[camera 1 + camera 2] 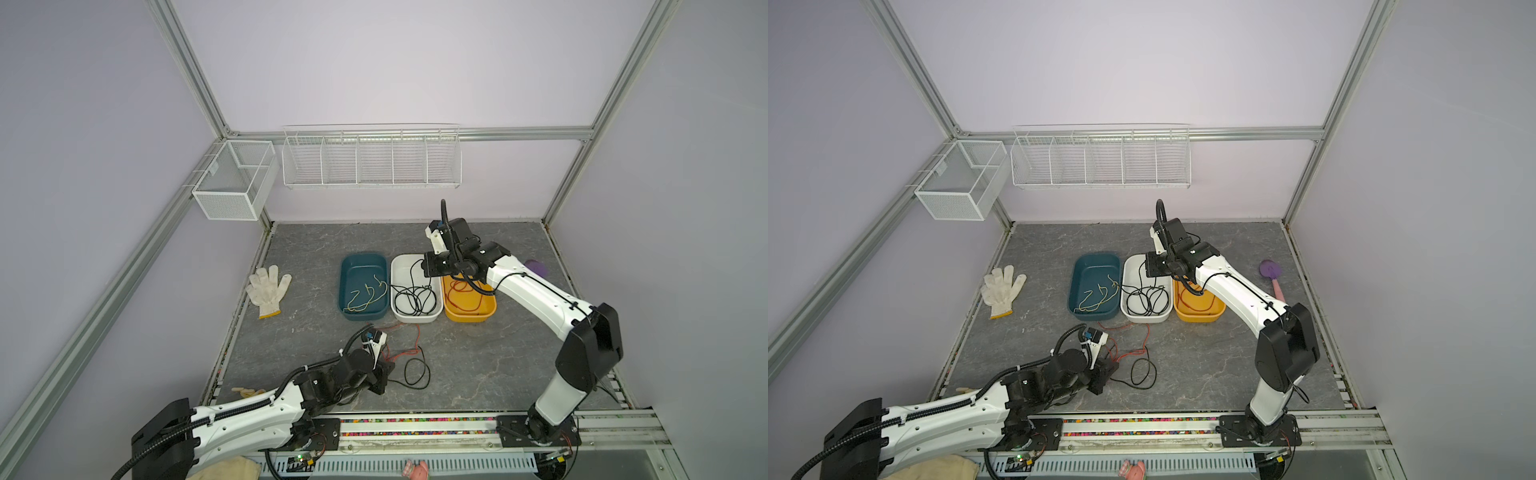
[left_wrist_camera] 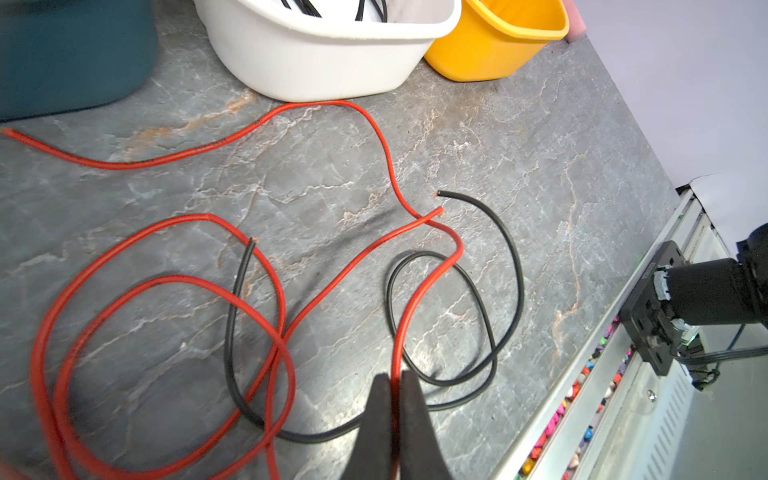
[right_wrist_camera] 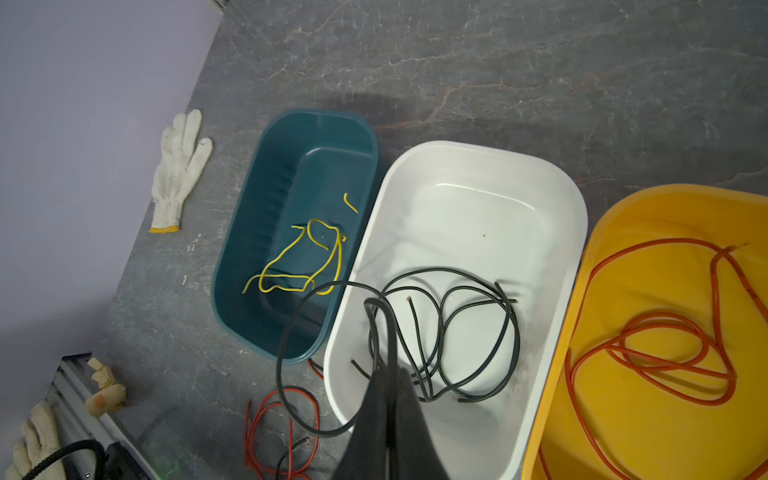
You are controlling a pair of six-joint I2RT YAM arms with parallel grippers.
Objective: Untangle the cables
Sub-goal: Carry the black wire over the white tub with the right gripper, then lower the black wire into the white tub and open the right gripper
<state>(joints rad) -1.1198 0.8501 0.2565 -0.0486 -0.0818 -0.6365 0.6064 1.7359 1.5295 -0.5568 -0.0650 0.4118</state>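
At the far left of the grey stone-patterned worktop (image 1: 478,374) we see a white knitted cotton glove (image 1: 268,289) lying flat, well apart from everything else. Next comes a row of three plastic tubs standing side by side. The dark teal oblong tub (image 1: 344,274) holds the short yellow cables (image 1: 368,296). In front of this tub and its neighbour, a loose tangle of red and black cables (image 1: 409,359) lies on the bare worktop. The left claw (image 2: 395,380) is down at it. In its wrist view we find the claw clenched on one long red cable (image 2: 388,162), which runs off towards the tubs and crosses a looped black cable (image 2: 517,282).

The white oblong tub (image 1: 395,266) in the middle holds coiled black cables (image 1: 417,300). Above it hangs the right claw (image 3: 386,374), clenched on a single black cable (image 3: 279,361). In that wrist view, the cable's loop shows in front of the teal tub and the worktop. The orange-yellow tub (image 1: 490,311) holds red cables (image 1: 461,289). Furthest right, a purple spatula with a pink handle (image 1: 1270,270) lies near the worktop's edge.
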